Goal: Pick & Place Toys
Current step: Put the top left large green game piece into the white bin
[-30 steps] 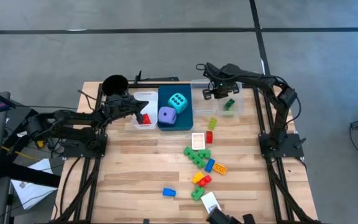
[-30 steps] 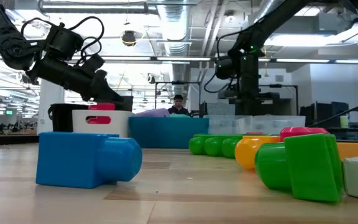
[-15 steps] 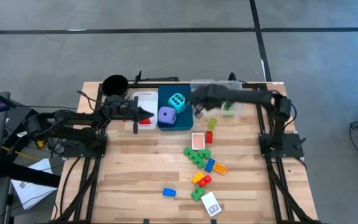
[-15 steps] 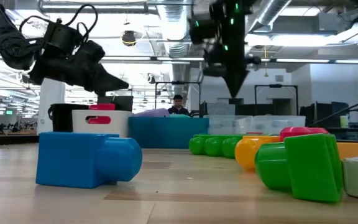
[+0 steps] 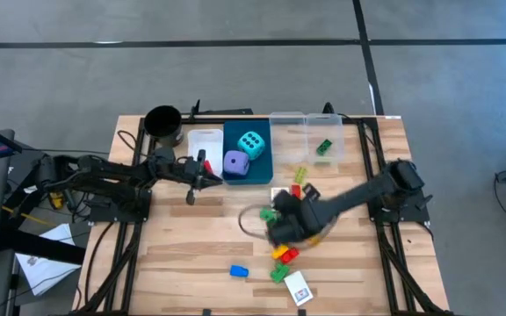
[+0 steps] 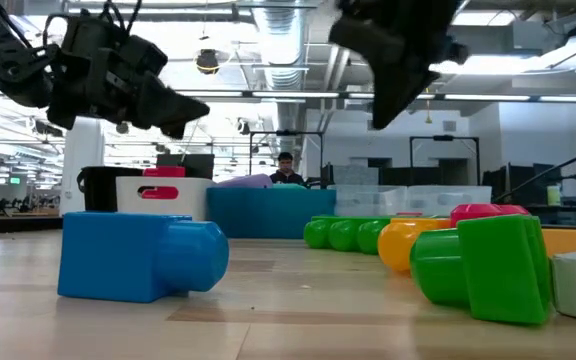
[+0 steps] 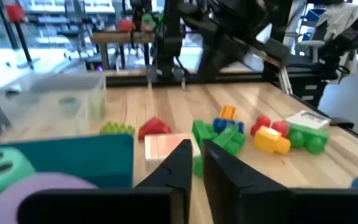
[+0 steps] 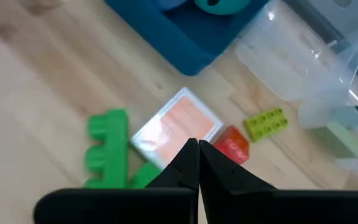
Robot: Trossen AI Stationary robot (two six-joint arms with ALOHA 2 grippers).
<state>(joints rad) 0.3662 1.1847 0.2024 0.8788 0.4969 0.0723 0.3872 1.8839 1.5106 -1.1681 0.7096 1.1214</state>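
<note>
The toys lie mid-table in a loose pile: green bricks (image 5: 279, 219), a red brick (image 5: 296, 190), a yellow-green brick (image 5: 300, 174) and a pink card (image 8: 178, 129). A blue brick (image 5: 238, 271) lies apart near the front. My right gripper (image 8: 197, 146) hovers shut and empty above the card and the red brick (image 8: 232, 147). My left gripper (image 7: 196, 155) points level toward the pile, beside the white bin (image 5: 202, 140), its fingers almost together with nothing between them. A cyan die (image 5: 251, 143) and a purple die (image 5: 235, 162) sit in the blue bin (image 5: 263, 167).
A clear bin (image 5: 314, 132) at the far right holds a green brick (image 5: 323, 147). A black cup (image 5: 162, 120) stands at the far left. A white card (image 5: 297, 288) lies at the front edge. Bare wood stretches across the near left of the table.
My right gripper has swung from over the clear bin toward the table's near edge, rolling as it went, and now hangs over the brick pile. My left gripper has drawn back from over the white bin toward the near side and turned to point level toward the right.
</note>
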